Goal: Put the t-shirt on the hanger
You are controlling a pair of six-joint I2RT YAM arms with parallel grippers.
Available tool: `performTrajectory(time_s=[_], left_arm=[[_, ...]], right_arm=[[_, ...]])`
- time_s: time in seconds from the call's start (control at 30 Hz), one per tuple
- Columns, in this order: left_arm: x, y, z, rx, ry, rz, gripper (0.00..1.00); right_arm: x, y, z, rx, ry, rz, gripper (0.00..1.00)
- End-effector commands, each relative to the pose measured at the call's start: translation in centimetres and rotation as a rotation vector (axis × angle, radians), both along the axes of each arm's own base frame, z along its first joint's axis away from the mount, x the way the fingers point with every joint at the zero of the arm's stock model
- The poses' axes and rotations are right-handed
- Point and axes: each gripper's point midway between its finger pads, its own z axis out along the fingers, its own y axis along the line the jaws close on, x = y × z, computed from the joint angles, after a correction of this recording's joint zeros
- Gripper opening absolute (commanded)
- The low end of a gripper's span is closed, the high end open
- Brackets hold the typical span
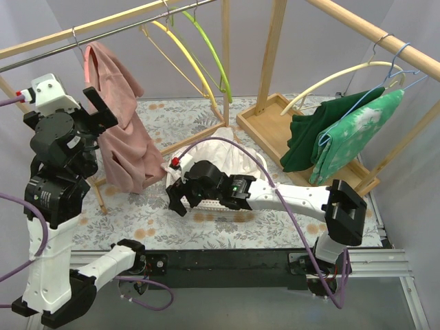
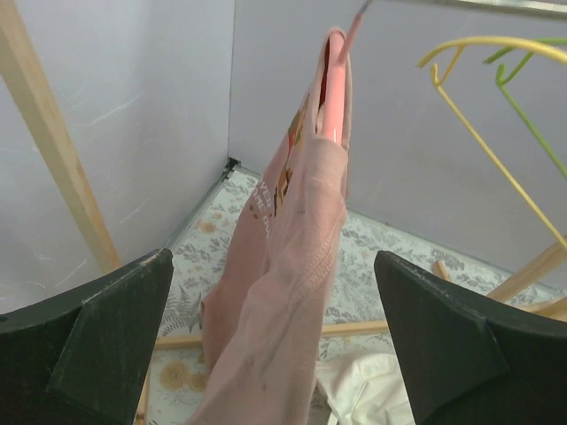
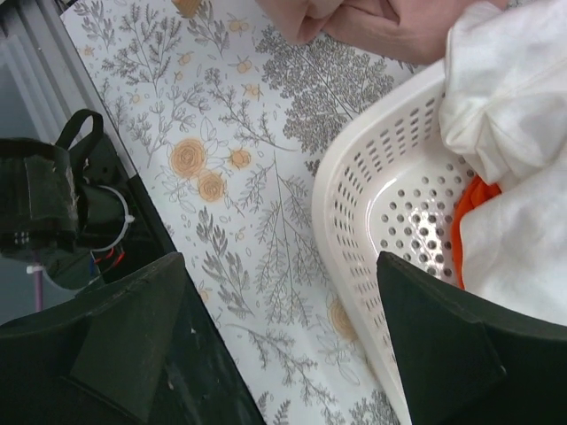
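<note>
The pink t-shirt (image 1: 120,134) hangs draped on the pink hanger (image 1: 88,67), which hooks on the rail at the upper left. In the left wrist view the shirt (image 2: 283,283) hangs in a long fold from the hanger (image 2: 333,97). My left gripper (image 1: 98,127) is open right beside the shirt's left edge; in its own view (image 2: 275,354) the shirt hangs between the wide-open fingers (image 2: 106,328), untouched by them. My right gripper (image 1: 175,197) is open and empty, low over the table at the basket's near-left rim, as its wrist view (image 3: 283,345) also shows.
A white laundry basket (image 1: 237,206) holds white cloth (image 3: 514,88) and something orange (image 3: 465,212). A yellow hanger (image 1: 185,55) and a green hanger (image 1: 210,48) hang on the same rail. At right a wooden rack (image 1: 275,124) carries green garments (image 1: 344,134).
</note>
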Motion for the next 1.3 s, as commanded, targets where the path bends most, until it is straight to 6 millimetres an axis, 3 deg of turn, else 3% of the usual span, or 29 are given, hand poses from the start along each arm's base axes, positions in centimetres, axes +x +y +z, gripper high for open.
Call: performTrajectory(time_s=[0.0, 0.03, 0.07, 0.13, 0.2, 0.27, 0.3, 0.4, 0.57, 0.7, 0.8, 0.83, 0.97, 1.17, 1.2, 1.27], left_arm=[[-2.4, 1.6, 2.4, 0.011, -0.044, 0.043, 0.98], [-2.7, 1.6, 3.2, 0.01, -0.064, 0.037, 0.98], [-2.7, 1.4, 3.6, 0.008, -0.074, 0.024, 0.98], [-1.9, 0.3, 4.2, 0.006, -0.081, -0.033, 0.98], [-1.5, 0.0, 5.0, 0.009, -0.088, -0.048, 0.98], [0.1, -0.7, 4.7, 0.033, -0.06, -0.057, 0.98], [0.5, -1.4, 4.7, 0.028, -0.059, -0.086, 0.98], [2.9, -4.2, 3.7, 0.009, -0.019, -0.195, 0.98], [5.2, -8.2, 2.0, -0.02, 0.038, -0.341, 0.98], [5.1, -10.8, 0.8, -0.035, 0.069, -0.431, 0.98], [4.9, -12.8, -2.1, -0.052, 0.133, -0.5, 0.98], [5.0, -14.4, -4.5, -0.053, 0.187, -0.535, 0.98], [3.9, -17.1, -7.3, -0.047, 0.222, -0.57, 0.98], [2.5, -17.2, -6.4, -0.057, 0.209, -0.594, 0.98], [2.1, -17.0, -5.0, -0.066, 0.19, -0.605, 0.98], [1.3, -16.1, -4.1, -0.068, 0.188, -0.594, 0.98]], right_arm=[[-0.4, -1.7, 2.5, 0.075, 0.003, -0.052, 0.97], [-0.5, -2.3, 3.2, 0.091, 0.001, -0.06, 0.97], [-0.7, -3.1, 2.3, 0.074, 0.02, -0.075, 0.98], [-0.8, -4.3, 3.0, 0.089, 0.023, -0.103, 0.98], [-1.2, -5.9, 1.8, 0.072, 0.055, -0.139, 0.98], [-1.5, -7.2, 2.0, 0.072, 0.067, -0.156, 0.98], [-1.4, -8.6, 0.6, 0.021, 0.084, -0.206, 0.98], [-1.3, -11.1, -0.2, -0.008, 0.101, -0.285, 0.98], [-1.6, -15.1, -0.2, -0.019, 0.1, -0.364, 0.98], [-1.1, -17.8, -0.1, -0.037, 0.063, -0.429, 0.98], [-0.3, -19.5, 0.2, -0.03, 0.021, -0.489, 0.98], [-0.1, -20.0, 0.6, -0.016, 0.011, -0.5, 0.98], [1.0, -21.2, 1.0, -0.021, -0.049, -0.544, 0.98], [0.9, -21.3, 0.8, -0.033, -0.062, -0.517, 0.98], [0.8, -21.3, 0.6, -0.04, -0.061, -0.51, 0.98], [0.7, -21.2, 0.3, -0.049, -0.059, -0.496, 0.98]])
